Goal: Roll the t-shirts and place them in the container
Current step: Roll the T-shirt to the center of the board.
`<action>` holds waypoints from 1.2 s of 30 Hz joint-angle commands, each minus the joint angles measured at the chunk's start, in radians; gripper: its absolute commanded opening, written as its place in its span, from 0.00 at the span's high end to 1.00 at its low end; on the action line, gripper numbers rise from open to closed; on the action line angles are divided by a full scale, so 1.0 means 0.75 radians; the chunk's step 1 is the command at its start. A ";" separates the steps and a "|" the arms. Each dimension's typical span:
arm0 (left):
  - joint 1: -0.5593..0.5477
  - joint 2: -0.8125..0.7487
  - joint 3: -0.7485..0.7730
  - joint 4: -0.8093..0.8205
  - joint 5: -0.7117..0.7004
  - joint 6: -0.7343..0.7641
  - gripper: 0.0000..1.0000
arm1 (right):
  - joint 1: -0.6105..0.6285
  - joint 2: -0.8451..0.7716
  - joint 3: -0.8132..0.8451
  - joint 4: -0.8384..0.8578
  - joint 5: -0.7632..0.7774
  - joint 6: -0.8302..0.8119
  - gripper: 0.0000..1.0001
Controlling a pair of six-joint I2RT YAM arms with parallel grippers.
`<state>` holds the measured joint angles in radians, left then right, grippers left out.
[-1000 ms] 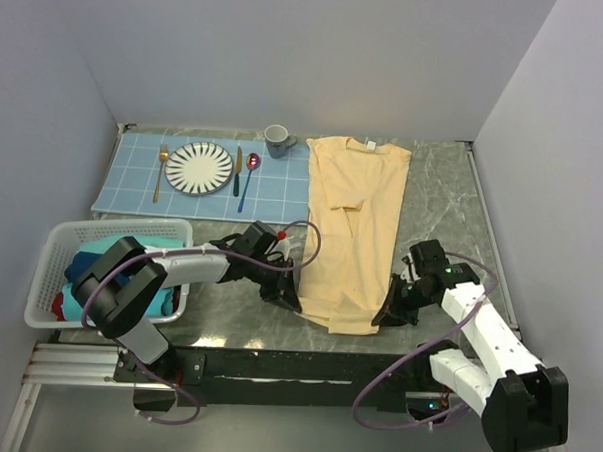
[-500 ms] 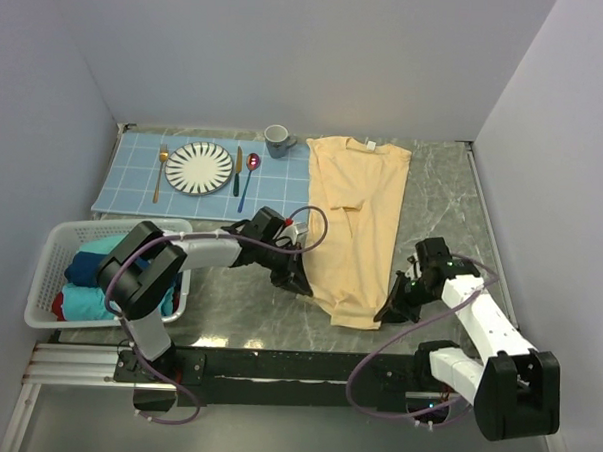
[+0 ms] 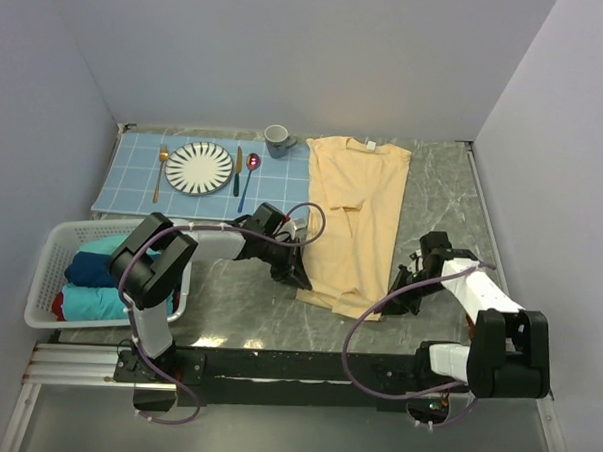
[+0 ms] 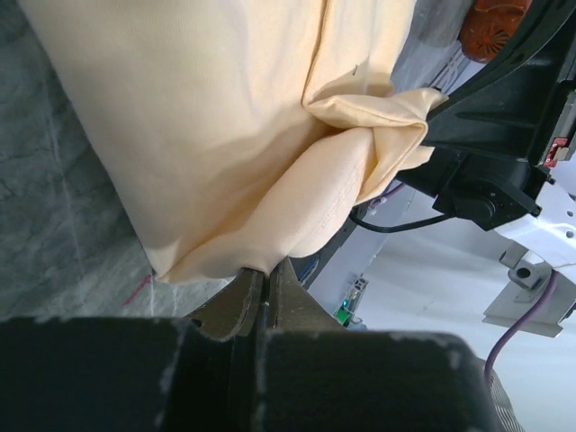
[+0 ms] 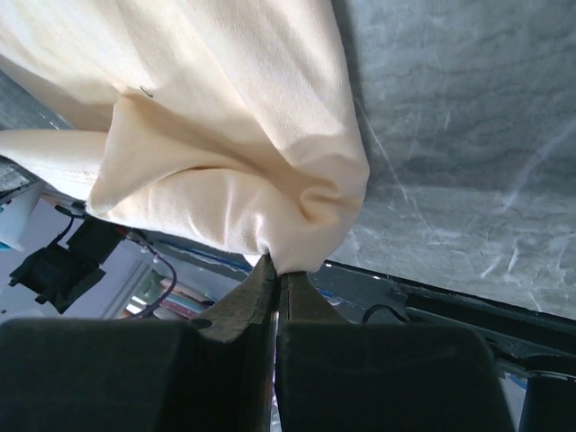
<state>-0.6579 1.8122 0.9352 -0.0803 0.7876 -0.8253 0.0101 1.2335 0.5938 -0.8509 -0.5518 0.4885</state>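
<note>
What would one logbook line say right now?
left gripper: shut on yellow t-shirt near hem | right gripper: shut on same hem | hem: bunched at both corners

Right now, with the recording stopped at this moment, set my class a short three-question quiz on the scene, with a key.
1. True or false: the basket holds teal cloth and navy cloth.
2. Where does the mug stand? A in the basket; B on the plate; C on the placemat, near its far right corner.
3. What are the left gripper and the right gripper each shut on?

Key
1. True.
2. C.
3. The yellow t-shirt: each pinches one near corner of its hem, lifted off the table.
</note>
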 commanded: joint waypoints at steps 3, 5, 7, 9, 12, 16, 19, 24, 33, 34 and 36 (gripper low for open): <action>0.004 -0.007 0.064 -0.001 -0.042 0.018 0.99 | -0.007 0.071 0.116 0.081 -0.025 -0.032 1.00; 0.004 -0.021 0.074 -0.026 -0.058 0.043 0.99 | -0.046 0.098 0.141 0.093 -0.019 -0.046 1.00; 0.004 -0.027 0.070 -0.052 -0.097 0.057 0.99 | -0.050 0.112 0.161 0.100 -0.011 -0.060 1.00; 0.006 -0.046 0.048 -0.055 -0.107 0.059 0.99 | -0.052 0.127 0.168 0.104 -0.007 -0.062 1.00; 0.004 -0.058 0.035 -0.056 -0.134 0.063 0.99 | -0.052 0.145 0.163 0.120 -0.009 -0.072 1.00; 0.006 -0.054 0.040 -0.063 -0.179 0.080 0.96 | -0.056 0.171 0.161 0.155 0.008 -0.075 1.00; 0.004 -0.034 0.062 -0.067 -0.201 0.098 0.80 | -0.056 0.194 0.159 0.165 0.006 -0.081 1.00; 0.004 -0.033 0.095 -0.099 -0.189 0.125 0.66 | -0.073 0.196 0.178 0.173 0.006 -0.113 0.73; 0.063 -0.275 0.154 -0.367 -0.287 0.462 0.43 | -0.087 0.041 0.529 -0.037 0.046 -0.419 0.51; 0.063 -0.317 0.162 -0.380 -0.293 0.505 0.42 | -0.085 0.020 0.542 -0.050 0.069 -0.475 0.51; 0.063 -0.358 0.164 -0.416 -0.297 0.649 0.43 | -0.089 -0.057 0.552 -0.028 0.106 -0.602 0.50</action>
<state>-0.6159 1.6478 1.0080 -0.3145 0.6018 -0.5705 -0.0467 1.2972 0.9565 -0.8219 -0.5270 0.2455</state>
